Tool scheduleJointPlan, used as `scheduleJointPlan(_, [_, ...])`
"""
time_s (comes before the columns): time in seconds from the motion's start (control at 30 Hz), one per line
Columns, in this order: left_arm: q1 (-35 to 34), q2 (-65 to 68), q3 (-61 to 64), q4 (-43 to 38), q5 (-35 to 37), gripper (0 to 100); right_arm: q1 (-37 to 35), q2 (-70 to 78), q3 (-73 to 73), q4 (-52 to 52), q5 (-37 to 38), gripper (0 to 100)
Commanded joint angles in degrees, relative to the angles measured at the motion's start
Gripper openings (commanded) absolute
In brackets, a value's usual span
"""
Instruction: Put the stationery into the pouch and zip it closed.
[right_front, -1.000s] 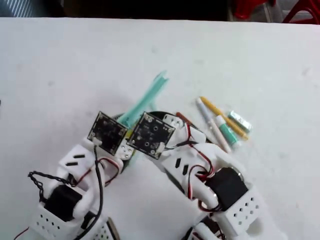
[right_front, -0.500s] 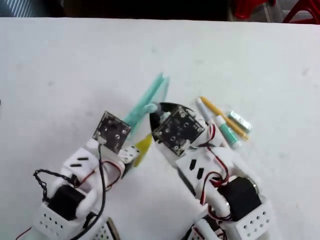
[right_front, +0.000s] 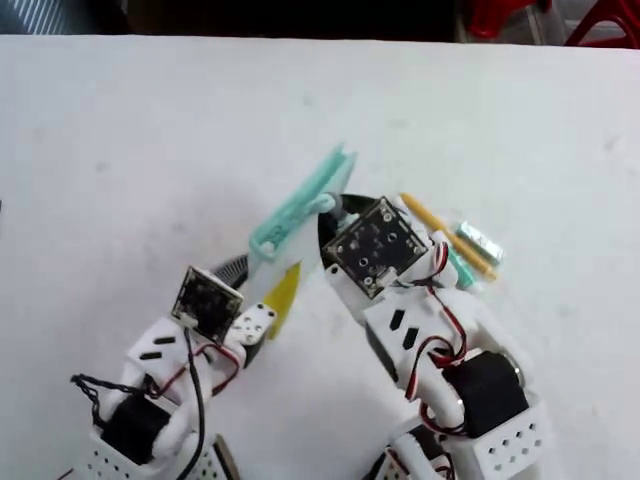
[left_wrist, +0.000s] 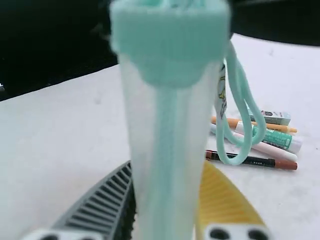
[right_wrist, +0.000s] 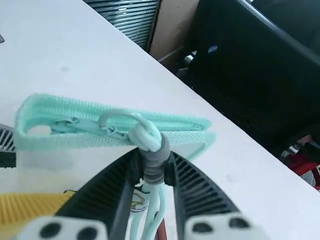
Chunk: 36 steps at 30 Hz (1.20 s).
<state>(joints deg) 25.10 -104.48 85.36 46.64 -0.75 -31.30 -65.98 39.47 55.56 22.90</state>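
The mint-green pouch (right_front: 298, 208) stands on edge, lifted between the two arms. My left gripper (left_wrist: 167, 205) is shut on one end of the pouch (left_wrist: 167, 115), between a grey finger and a yellow finger (right_front: 283, 292). My right gripper (right_wrist: 150, 167) is shut on the mint cord (right_wrist: 149, 137) tied to the zipper pull ring, at the pouch's zipper edge (right_wrist: 100, 125). The stationery lies loose on the table to the right: a yellow pen (right_front: 425, 215), a green-banded marker (left_wrist: 267, 137), a brown pencil (left_wrist: 260, 161) and a small eraser (right_front: 480, 242).
The right arm (right_front: 440, 350) stretches over part of the stationery pile. The left arm's base (right_front: 140, 420) sits at the near left. The white table (right_front: 150, 130) stretches open to the left and far side. Dark chairs stand beyond the far edge.
The right arm has swung rightward and away along the pouch with the zipper cord. The left arm has drawn back toward the near edge. The pouch has tilted and shifted slightly right.
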Motion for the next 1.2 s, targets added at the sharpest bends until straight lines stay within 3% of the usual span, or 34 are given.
scheduleJointPlan(0.0, [0.92,0.75,0.0,-3.25,1.85,16,-1.63,-0.66,-0.7,-0.66,-1.85,1.7])
scheduleJointPlan(0.3, [1.45,0.75,0.0,-5.63,1.85,15,-4.88,0.4,-0.7,-0.66,-1.85,1.7])
scheduleJointPlan(0.47, [1.27,0.75,0.09,-5.63,0.97,2,-4.44,3.91,-1.14,-0.92,-1.85,1.7])
scheduleJointPlan(0.7, [1.54,0.75,0.35,-2.64,-2.02,2,3.38,4.62,-6.51,-2.33,-1.67,1.7])
scheduleJointPlan(0.9, [1.54,0.75,0.35,-2.29,-2.11,2,5.49,4.62,-6.68,-2.33,2.73,1.7])
scheduleJointPlan(1.17, [1.45,0.75,0.09,-0.35,-2.2,2,10.07,4.79,-5.54,-5.58,3.08,1.7])
